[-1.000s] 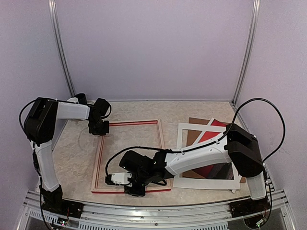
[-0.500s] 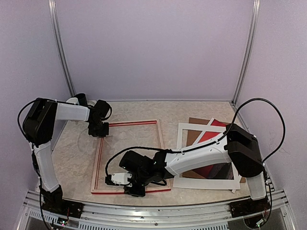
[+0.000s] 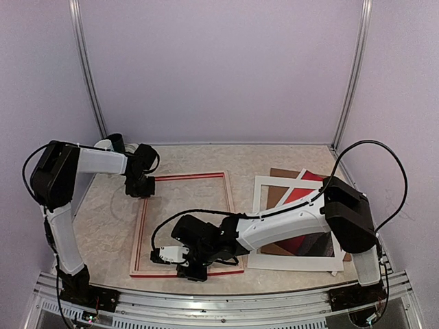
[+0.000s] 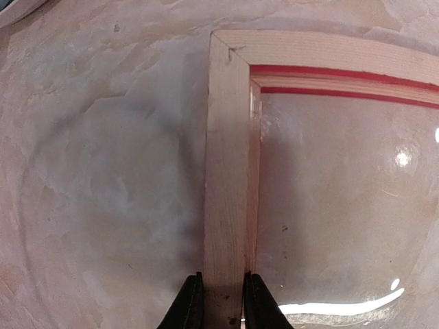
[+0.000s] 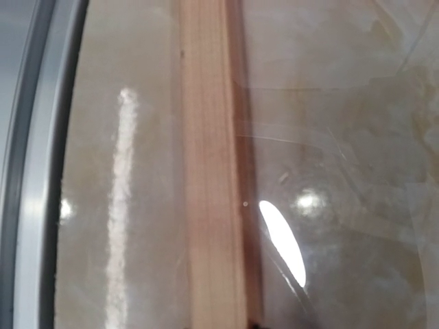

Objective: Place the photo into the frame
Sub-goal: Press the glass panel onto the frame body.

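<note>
The large rectangular frame (image 3: 192,176), pale wood with red lines along its inner edge, lay flat on the marbled tabletop (image 3: 274,157). Its wooden back faced upward, presumably so that a print could be dropped into the recess from above.

The left gripper (image 4: 221,306) was clamped across the frame's side rail, one black fingertip (image 4: 189,305) on the outer face and the other on the inner. The frame's far corner lay straight ahead of those jaws. That hold looked meant to steady or shift the frame rather than lift it.

The right gripper (image 3: 194,271) sat low over the adjoining, near rail, which in its wrist view ran lengthwise away from beneath it. Its fingers were almost wholly out of sight, so I could not tell whether its jaws pinched the rail or merely stood close together.

The photo (image 3: 296,196), a red sunset print, was held by neither arm. It lay well apart from both pairs of jaws, off to the right of the right gripper. It sat partly under a white card mat (image 3: 295,261), with a plain brown backing board (image 3: 278,179) showing beneath. By my reading, insertion was not yet begun.
</note>
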`<state>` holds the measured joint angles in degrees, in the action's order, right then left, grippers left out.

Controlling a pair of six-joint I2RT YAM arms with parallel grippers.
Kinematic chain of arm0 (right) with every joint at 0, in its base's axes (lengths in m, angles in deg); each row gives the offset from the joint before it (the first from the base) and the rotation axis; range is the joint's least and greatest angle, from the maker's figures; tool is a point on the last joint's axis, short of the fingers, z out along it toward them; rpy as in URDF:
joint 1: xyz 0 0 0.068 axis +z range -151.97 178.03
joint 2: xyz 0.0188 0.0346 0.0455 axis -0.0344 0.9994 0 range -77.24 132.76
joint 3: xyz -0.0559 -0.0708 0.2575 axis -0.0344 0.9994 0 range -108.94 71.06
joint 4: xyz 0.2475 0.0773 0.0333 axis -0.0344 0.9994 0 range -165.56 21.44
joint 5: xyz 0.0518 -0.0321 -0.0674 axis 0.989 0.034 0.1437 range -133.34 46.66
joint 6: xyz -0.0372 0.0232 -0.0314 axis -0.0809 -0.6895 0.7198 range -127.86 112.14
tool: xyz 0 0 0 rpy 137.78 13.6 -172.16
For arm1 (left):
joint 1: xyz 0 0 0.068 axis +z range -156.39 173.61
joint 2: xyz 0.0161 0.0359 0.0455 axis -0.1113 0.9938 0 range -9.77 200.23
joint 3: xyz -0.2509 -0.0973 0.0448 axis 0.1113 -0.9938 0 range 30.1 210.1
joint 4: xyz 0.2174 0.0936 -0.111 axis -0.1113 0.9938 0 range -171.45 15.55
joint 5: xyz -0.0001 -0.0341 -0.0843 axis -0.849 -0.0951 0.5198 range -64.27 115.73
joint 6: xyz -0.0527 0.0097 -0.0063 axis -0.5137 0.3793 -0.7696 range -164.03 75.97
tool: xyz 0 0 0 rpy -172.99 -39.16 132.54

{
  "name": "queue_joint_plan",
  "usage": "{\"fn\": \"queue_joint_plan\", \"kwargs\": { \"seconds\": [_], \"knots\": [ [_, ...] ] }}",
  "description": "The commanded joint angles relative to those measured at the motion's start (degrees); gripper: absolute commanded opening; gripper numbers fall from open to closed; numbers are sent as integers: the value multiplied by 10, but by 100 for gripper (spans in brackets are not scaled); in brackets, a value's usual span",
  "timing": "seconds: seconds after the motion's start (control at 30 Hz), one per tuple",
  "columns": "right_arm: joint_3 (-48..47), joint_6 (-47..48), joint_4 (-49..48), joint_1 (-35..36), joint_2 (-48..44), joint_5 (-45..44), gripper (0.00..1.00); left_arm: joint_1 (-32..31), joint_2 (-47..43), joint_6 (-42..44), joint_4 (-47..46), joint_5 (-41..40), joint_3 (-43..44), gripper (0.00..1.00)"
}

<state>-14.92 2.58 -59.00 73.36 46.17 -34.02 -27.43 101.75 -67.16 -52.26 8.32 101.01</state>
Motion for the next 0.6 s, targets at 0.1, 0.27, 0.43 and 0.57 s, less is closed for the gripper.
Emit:
{"fn": "queue_joint_plan", "kwargs": {
  "seconds": [0.1,0.27,0.43,0.57],
  "knots": [
    [-4,-41,-46,-36,2,-89,0,0,3,-9,133,93,-41,22],
    [-15,-50,-44,-44,7,-108,0,2,1,-12,128,106,-50,22],
    [-22,-53,-42,-52,9,-109,0,3,4,-10,124,105,-53,21],
    [-34,-58,-40,-60,13,-112,0,0,12,-7,123,108,-53,20]
  ]
}}
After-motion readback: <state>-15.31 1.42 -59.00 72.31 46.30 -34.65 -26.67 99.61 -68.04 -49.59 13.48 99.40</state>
